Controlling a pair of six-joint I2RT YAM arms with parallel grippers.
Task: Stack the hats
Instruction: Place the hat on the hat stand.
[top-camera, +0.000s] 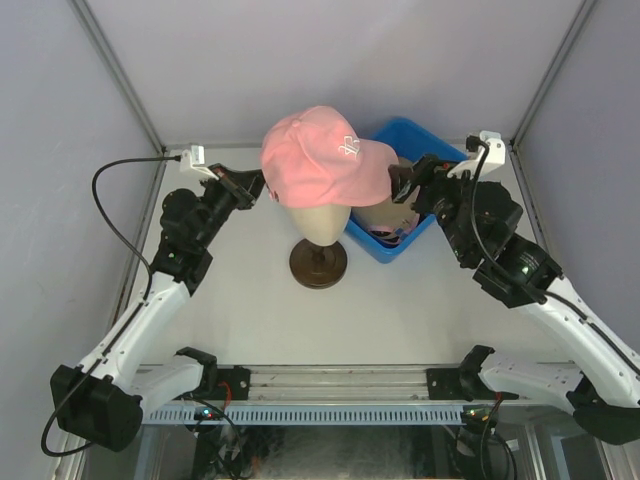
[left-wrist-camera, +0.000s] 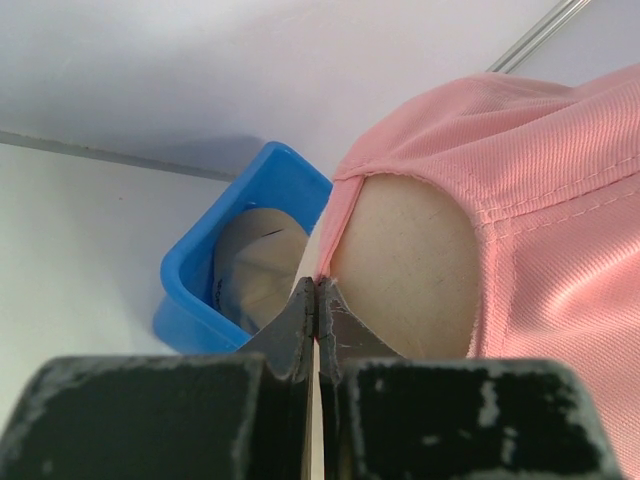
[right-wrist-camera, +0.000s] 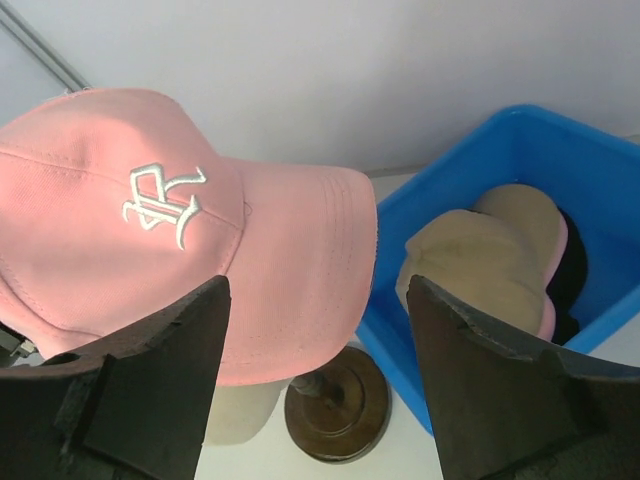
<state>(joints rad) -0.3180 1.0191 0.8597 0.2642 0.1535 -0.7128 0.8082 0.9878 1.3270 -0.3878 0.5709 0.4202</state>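
pink cap (top-camera: 315, 155) sat on the mannequin head (top-camera: 318, 218), its brim pointing toward the blue bin (top-camera: 440, 150), where a tan cap (right-wrist-camera: 480, 265) lay on top of something dark. our left gripper (left-wrist-camera: 317, 285) was closed tight with its tips right at the cap's back edge, against the head. we could not tell whether any fabric was caught between them. our right gripper (top-camera: 402, 183) stood wide, its jaws either side of the brim's front and gripping nothing.

we judged the risks this way. if the left tips did hold the rear edge, any pull from that arm would drag the cap backward or twist it off square, and the next hat would then sit crooked on it. the head stood on a small round base (top-camera: 318, 263), so a sideways shove from either arm could tip the whole stand. the right arm had the bin just beside it, and a jaw catching the brim on the way there could lift the cap loose. the caps in the bin overlapped, so a careless pinch might bring up two together.
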